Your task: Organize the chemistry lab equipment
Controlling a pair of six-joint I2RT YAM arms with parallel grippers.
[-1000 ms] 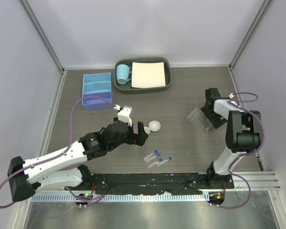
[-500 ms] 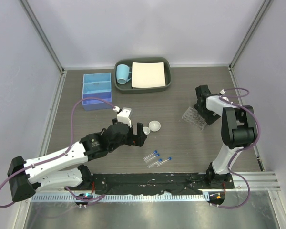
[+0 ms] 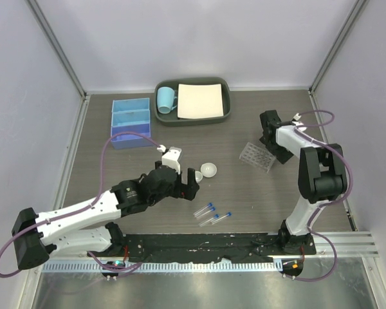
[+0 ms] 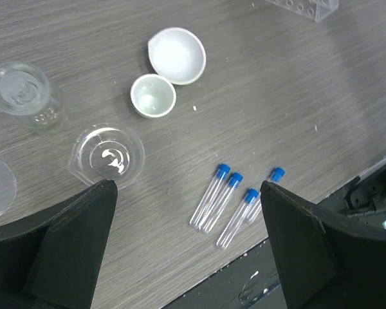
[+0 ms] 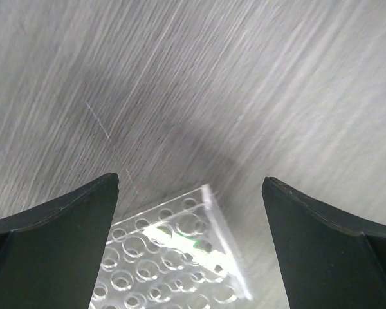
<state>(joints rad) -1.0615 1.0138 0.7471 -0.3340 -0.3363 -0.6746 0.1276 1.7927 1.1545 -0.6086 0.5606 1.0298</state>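
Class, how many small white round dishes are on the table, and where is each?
2. The larger white dish lies near the middle of the table; the smaller white dish sits beside it, on its near-left side. None seems hidden.

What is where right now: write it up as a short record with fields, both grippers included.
left gripper: open, holding nothing, above the thin clear blue-capped tubes
right gripper: open, over a corner of the clear plastic tube rack, not gripping it
tubes: lying side by side, caps pointing the same way
two small white round dishes: close together, near the small clear bottle
blue three-compartment box: far left, apart from the rest
dark grey tray: far centre, holds the light-blue mug and white sheet
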